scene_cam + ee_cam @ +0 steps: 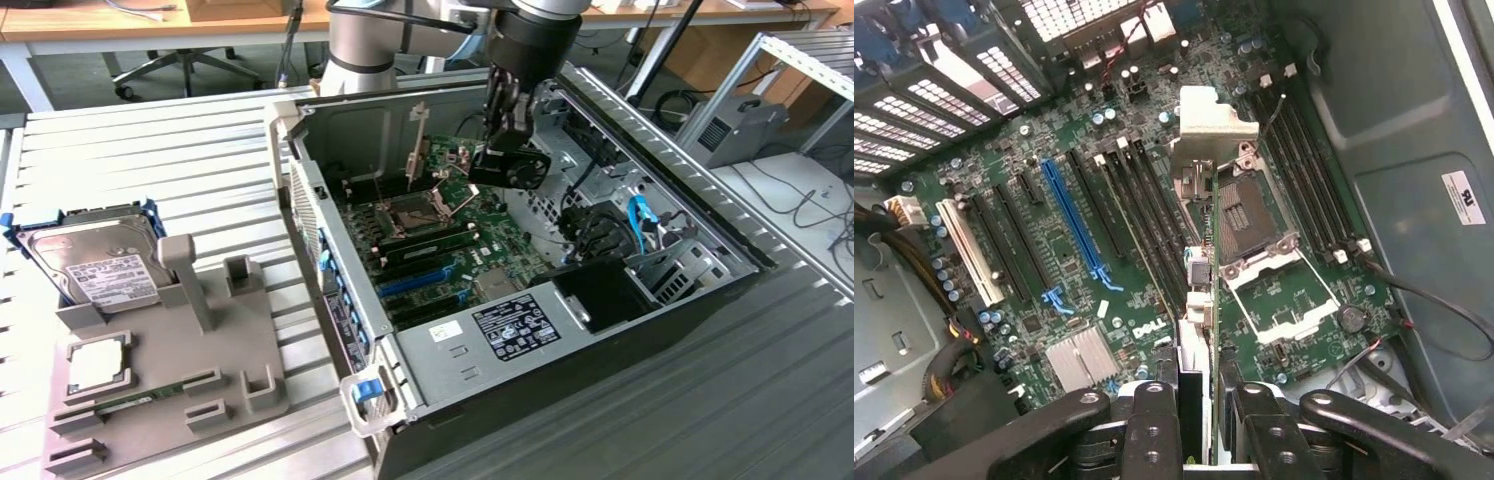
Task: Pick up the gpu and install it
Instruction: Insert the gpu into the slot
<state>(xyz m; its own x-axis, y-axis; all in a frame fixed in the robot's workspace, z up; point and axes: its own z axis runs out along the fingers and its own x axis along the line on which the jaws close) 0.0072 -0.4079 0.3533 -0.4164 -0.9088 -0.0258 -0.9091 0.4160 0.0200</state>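
The gpu (518, 168), with its black fan shroud facing out, hangs inside the open computer case (300, 190) above the green motherboard (447, 250). My gripper (505, 135) is shut on it from above. In the wrist view the gpu (1196, 300) shows edge-on between my two black fingers (1154, 425), with its silver end bracket (1216, 122) at the far end. My gripper (1202, 410) holds the card over the area between the memory slots and the CPU socket (1244, 215). The long blue expansion slot (1076, 225) lies off to one side of the card.
On the exterior view's left, a grey holder (200, 330) carries a silver hard drive (94, 262) and a small green memory stick (134, 403). Inside the case are the power supply (514, 325), drive cages and loose cables (638, 225). Case walls close in around the board.
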